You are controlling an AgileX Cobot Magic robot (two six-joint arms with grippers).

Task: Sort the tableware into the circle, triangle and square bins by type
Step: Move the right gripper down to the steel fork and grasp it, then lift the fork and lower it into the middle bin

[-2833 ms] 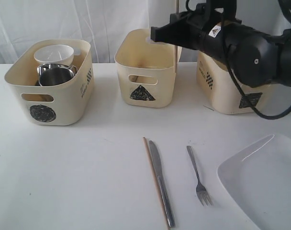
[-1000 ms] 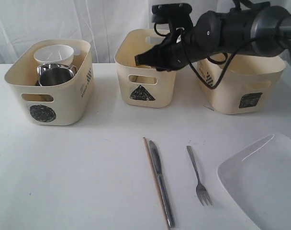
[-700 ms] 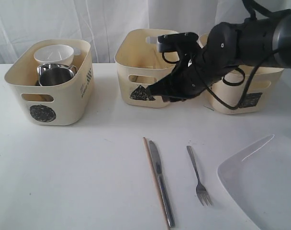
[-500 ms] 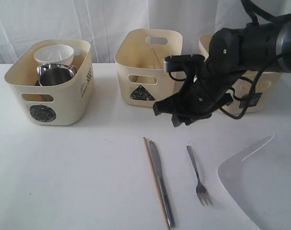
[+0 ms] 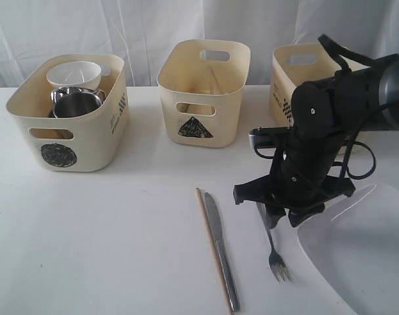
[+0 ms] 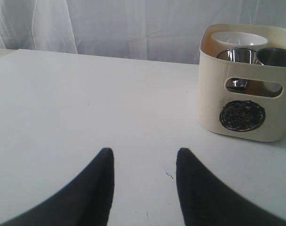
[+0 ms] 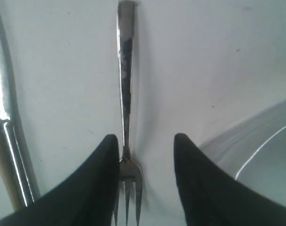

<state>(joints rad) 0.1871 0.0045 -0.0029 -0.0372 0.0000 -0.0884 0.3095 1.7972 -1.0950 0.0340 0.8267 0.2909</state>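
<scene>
The steel fork (image 5: 273, 246) lies on the white table, and my right gripper (image 5: 281, 216) hangs low over its handle. In the right wrist view the open gripper (image 7: 146, 136) straddles the fork (image 7: 125, 84), whose neck lies against one finger (image 7: 103, 179). A steel knife (image 5: 220, 252) and a wooden chopstick (image 5: 209, 243) lie side by side left of the fork. The white square plate (image 5: 363, 256) sits at the right. The circle bin (image 5: 68, 131) holds a white bowl (image 5: 73, 73) and a steel mug (image 5: 76, 103). My left gripper (image 6: 144, 150) is open and empty over bare table.
The triangle bin (image 5: 199, 98) stands at the back centre and the square bin (image 5: 298, 72) at the back right, partly behind my right arm. The plate's edge (image 7: 260, 155) lies close beside my right gripper. The circle bin (image 6: 246, 84) stands ahead of my left gripper.
My right arm swung from above the triangle bin down to the fork, and its jaws have spread wider. The left gripper has not moved.
</scene>
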